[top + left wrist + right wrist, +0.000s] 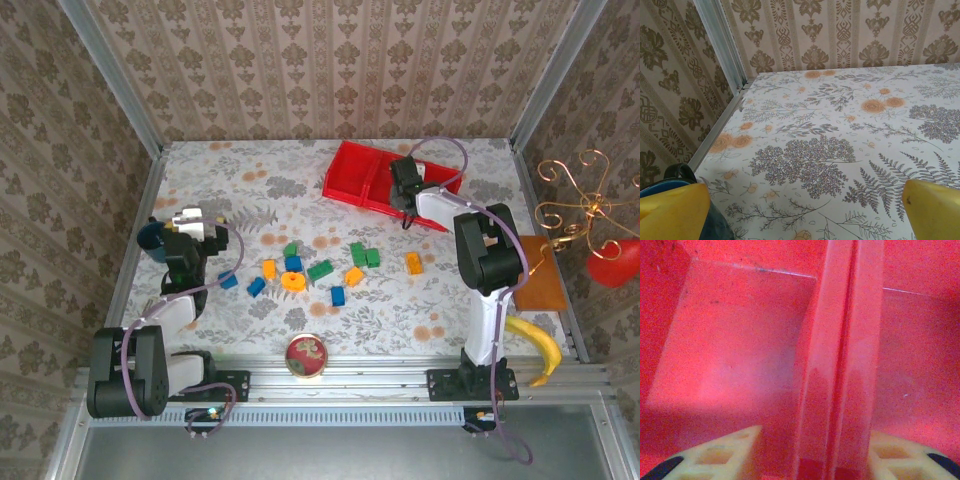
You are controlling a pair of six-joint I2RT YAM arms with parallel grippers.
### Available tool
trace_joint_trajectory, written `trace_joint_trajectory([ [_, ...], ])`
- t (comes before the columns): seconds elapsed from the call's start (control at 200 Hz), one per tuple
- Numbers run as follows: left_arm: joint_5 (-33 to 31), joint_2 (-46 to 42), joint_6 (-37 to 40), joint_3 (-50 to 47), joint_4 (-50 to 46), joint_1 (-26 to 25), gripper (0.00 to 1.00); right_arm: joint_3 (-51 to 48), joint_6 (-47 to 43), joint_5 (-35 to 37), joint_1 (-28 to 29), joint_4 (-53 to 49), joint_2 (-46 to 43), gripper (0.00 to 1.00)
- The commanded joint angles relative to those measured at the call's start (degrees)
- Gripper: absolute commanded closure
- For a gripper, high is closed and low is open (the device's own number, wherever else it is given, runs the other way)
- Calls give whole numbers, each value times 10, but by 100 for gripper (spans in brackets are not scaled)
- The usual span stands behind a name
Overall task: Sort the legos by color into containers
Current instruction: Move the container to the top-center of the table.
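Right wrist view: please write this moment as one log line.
right gripper closing on red tray divider; left gripper open beside blue cup; legos on table

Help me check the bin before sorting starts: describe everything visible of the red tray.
The red tray is glossy plastic, rectangular, split into square compartments by double-walled dividers. It lies flat and skewed at the back of the table, apart from the loose blocks. The compartment floors in view are bare, lightly scuffed. The right hand reaches into it, its yellow fingers straddling one divider and closing on it.
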Motion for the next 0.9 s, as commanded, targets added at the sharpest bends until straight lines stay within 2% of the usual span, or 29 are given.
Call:
trace_joint_trajectory([
  [0.0,-4,-2,-8,2,13,-3,0,19,-1,-25,11,-18,7,62],
  [0.145,-5,-3,-10,1,13,-3,0,22,-9,-37,31,-20,10,69],
  [0.28,-6,-10,-14,0,12,-4,0,32,-10,-37,58,-29,17,72],
  [0.64,-7,-58,-49,0,-28,-4,0,59,80,-25,124,-63,35,71],
  [0.74,-12,-80,-65,8,-63,-4,0,61,98,-19,136,-67,40,71],
  [0.9,-25,-125,-119,37,-184,-3,0,73,108,-18,149,-76,49,70],
])
